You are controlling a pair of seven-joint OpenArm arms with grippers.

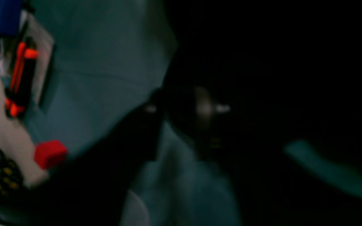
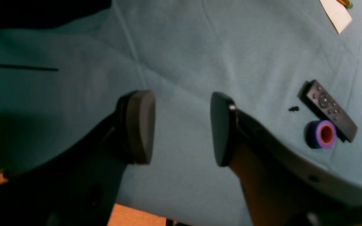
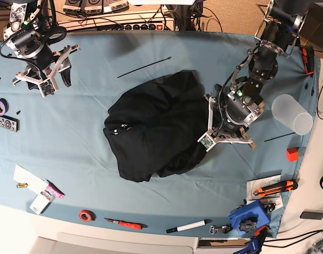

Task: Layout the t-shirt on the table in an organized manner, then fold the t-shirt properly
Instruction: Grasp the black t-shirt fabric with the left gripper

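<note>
- The t-shirt (image 3: 156, 132) lies in a crumpled black heap near the middle of the tabletop (image 3: 98, 159), which is covered in light blue cloth; a small light mark is visible on the heap.
- The left hand (image 3: 217, 138) sits at the edge of the heap, on the side nearer the red block (image 3: 292, 154); it appears to touch the fabric, though contact cannot be confirmed.
- In the left wrist view the picture is dark and blurred; black fabric (image 1: 278, 78) fills much of the field beyond the hand, and I cannot tell how far its jaws are parted or whether they hold cloth.
- The right hand (image 2: 182, 127) hovers over bare blue cloth well apart from the shirt, its two dark fingers (image 2: 140, 125) standing wide with nothing between them.
- Beside the right hand, toward the tabletop's edge, lie a remote control (image 2: 328, 110) and a roll of purple tape (image 2: 322, 134), which touch each other; a small black screw (image 2: 293, 109) rests just next to the remote.
- A thin black cable tie (image 3: 144, 67) lies between the two hands, apart from the shirt.
</note>
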